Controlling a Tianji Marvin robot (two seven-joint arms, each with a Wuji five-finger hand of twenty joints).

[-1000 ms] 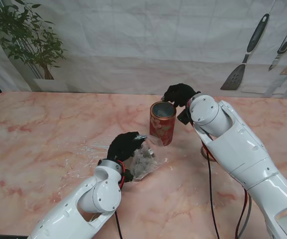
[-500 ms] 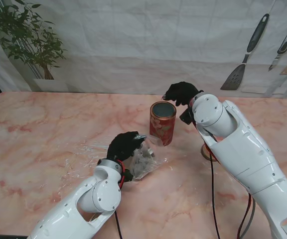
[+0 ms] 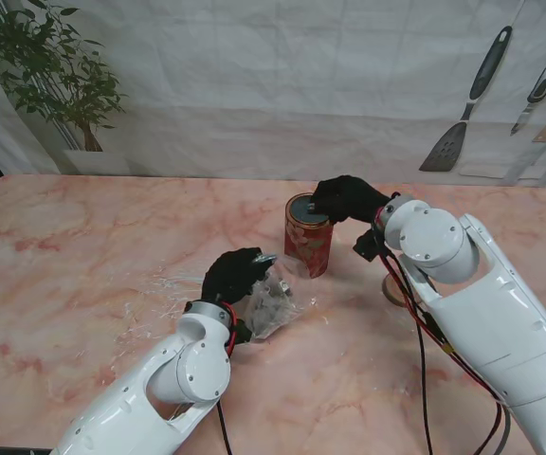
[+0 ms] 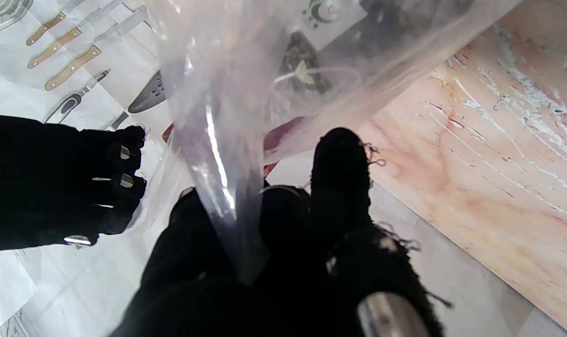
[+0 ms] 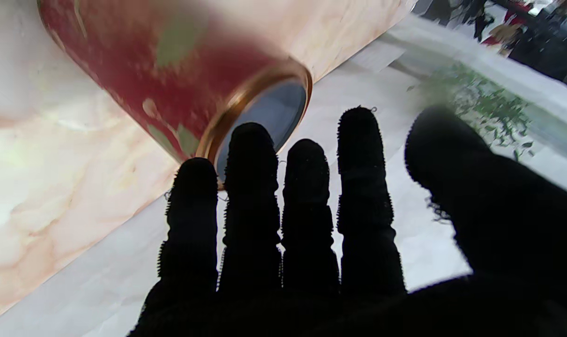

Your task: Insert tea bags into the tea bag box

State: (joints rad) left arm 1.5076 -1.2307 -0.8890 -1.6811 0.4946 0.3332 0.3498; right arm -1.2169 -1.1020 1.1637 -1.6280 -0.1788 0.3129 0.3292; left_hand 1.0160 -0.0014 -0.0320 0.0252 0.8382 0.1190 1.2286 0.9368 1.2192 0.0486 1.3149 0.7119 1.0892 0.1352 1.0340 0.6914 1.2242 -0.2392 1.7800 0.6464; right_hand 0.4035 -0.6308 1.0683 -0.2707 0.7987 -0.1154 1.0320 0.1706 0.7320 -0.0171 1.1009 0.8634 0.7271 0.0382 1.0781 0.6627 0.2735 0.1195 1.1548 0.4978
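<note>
Left hand point(image 3: 236, 276): fingers clenched on a clear bag point(image 3: 275, 301) of tea bags, lying on the table just nearer to me than the box. Tea bag box point(image 3: 308, 235): red cylinder, upright, mouth open upward. Right hand point(image 3: 345, 198): fingers spread, holding nothing, over the rim's far-right edge; nearer the mouth.

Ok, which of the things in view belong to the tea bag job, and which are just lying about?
Part of the job:
- red tea tin, upright with its top open
- clear plastic bag of tea bags, pinched in the left hand
- right hand, open at the tin's rim

Just lying about:
- potted plant
- spatula on the backdrop
</note>
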